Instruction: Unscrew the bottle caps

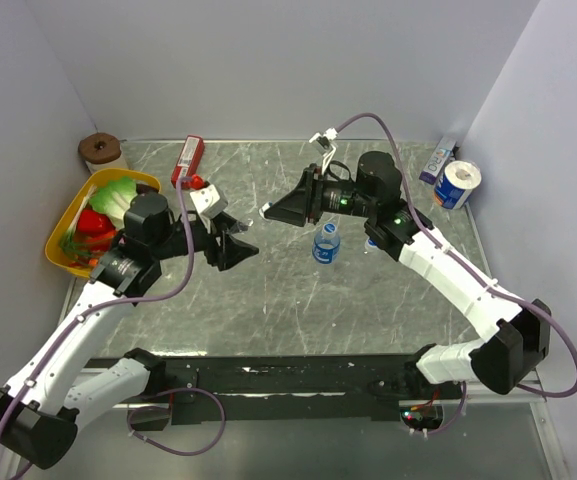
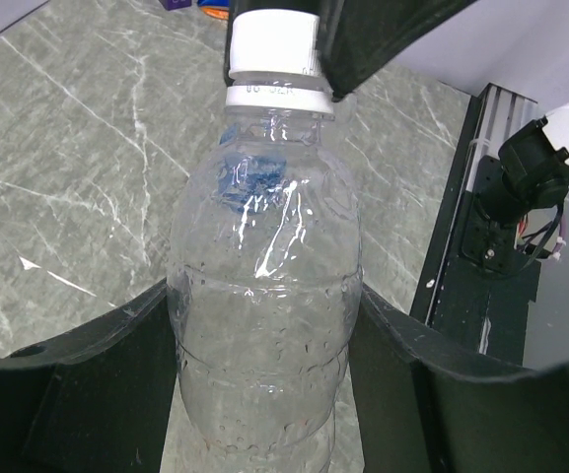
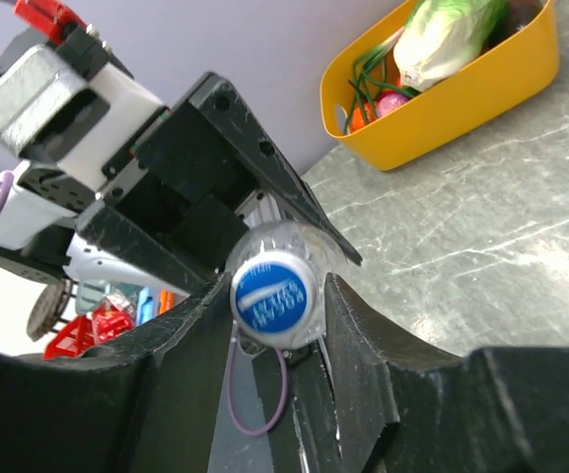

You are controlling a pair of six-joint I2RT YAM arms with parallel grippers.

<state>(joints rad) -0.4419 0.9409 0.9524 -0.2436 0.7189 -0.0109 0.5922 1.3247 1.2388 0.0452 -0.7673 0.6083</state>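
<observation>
So we're partway through the actual unscrewing on the first bottle, by my read. The left gripper [image 1: 240, 242] is clamped hard around the belly of a clear bottle [image 2: 264, 246], holding it up off the bench [image 1: 268, 310], a fair way to the right of the yellow tub [image 1: 58, 235] of veg. The right gripper [image 1: 271, 212] comes in from the side away from the tub and sits around the cap [image 3: 272, 296], which is blue on top with a white skirt. From its own wrist view the fingers look part open, so I'd call that not yet closed on the cap. The cap looks raised, up off the neck ring with a clear gap, so it's already loosened imo. Next it needs a twist about the bottle's axis while the left side holds firm. That thin plastic could squash or spin in the grip, and a slippy little cap probably needs a few re-grips. Another bottle [image 1: 326, 242] with a blue label stands on the bench further right of the tub, cap on, waiting its turn.
</observation>
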